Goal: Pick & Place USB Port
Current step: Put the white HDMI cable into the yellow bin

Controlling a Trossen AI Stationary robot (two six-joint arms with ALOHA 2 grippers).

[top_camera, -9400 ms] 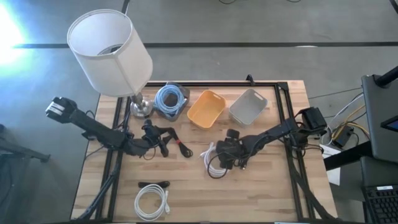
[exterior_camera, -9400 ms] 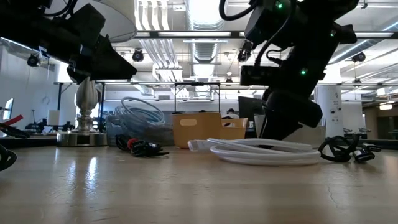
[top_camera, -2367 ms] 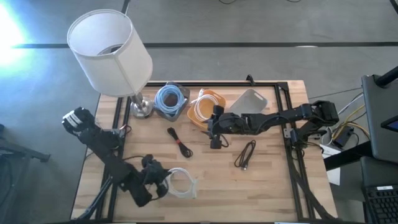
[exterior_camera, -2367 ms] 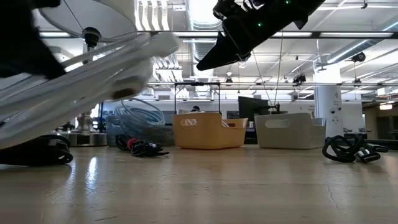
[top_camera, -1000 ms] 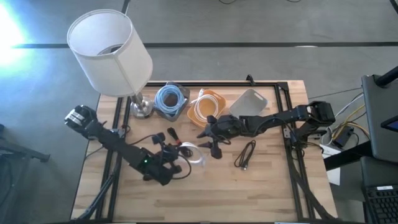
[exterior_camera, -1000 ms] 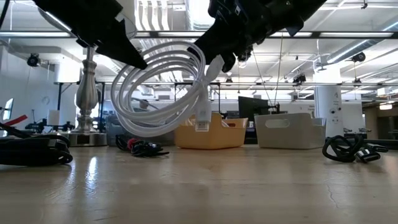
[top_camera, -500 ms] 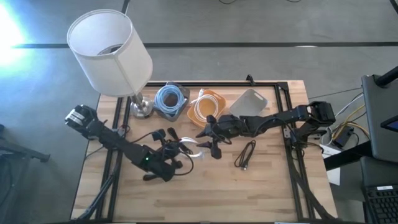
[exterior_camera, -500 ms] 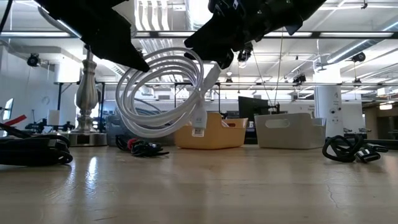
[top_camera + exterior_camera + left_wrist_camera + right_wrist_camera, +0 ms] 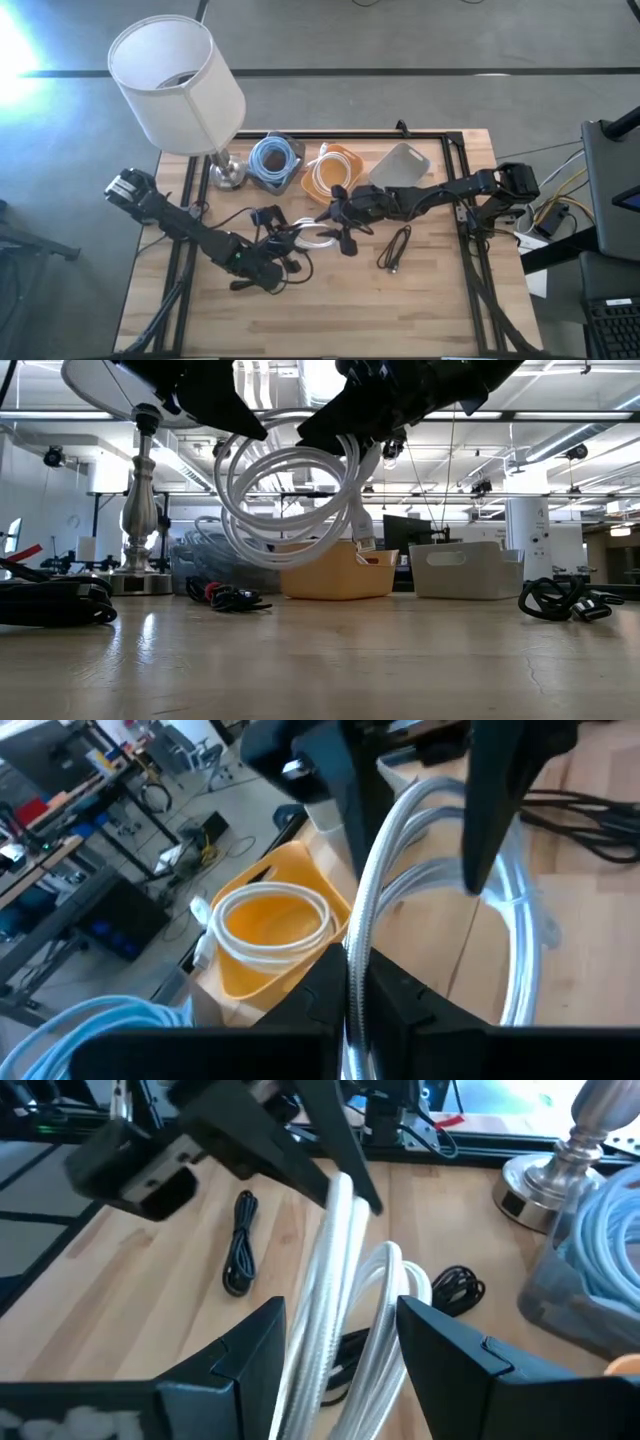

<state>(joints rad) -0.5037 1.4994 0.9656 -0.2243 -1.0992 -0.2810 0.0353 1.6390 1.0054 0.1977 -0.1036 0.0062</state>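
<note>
A white coiled USB cable (image 9: 290,500) hangs in the air between both arms, its plug end (image 9: 362,546) dangling at the right. My left gripper (image 9: 285,244) comes from the table's left and is shut on the coil (image 9: 314,238). My right gripper (image 9: 335,224) reaches in from the right and is open. In the right wrist view its fingers (image 9: 245,1365) stand on either side of the coil's strands (image 9: 330,1280); whether they touch, I cannot tell. The yellow bin (image 9: 345,180) behind holds another white coil (image 9: 270,920). My left gripper pinches several strands of the white coil (image 9: 358,955) between its two fingers (image 9: 405,1005), coming level from the table's left and near side. The coil is lifted clear of the table and hangs as open loops, with the plug end (image 9: 362,546) beside them.
At the far edge stand a lamp (image 9: 175,80), a dark container of blue cable (image 9: 272,160) and a grey bin (image 9: 400,168). Black cables lie at the right (image 9: 395,247) and by the left arm (image 9: 262,215); another dark bundle (image 9: 55,603) lies near left.
My left gripper has carried the coil up and toward the table's right and far side, to my right gripper. The coil's strands now pass between the right fingers, and the plug end hangs closer under that gripper. The right arm has risen and turned.
</note>
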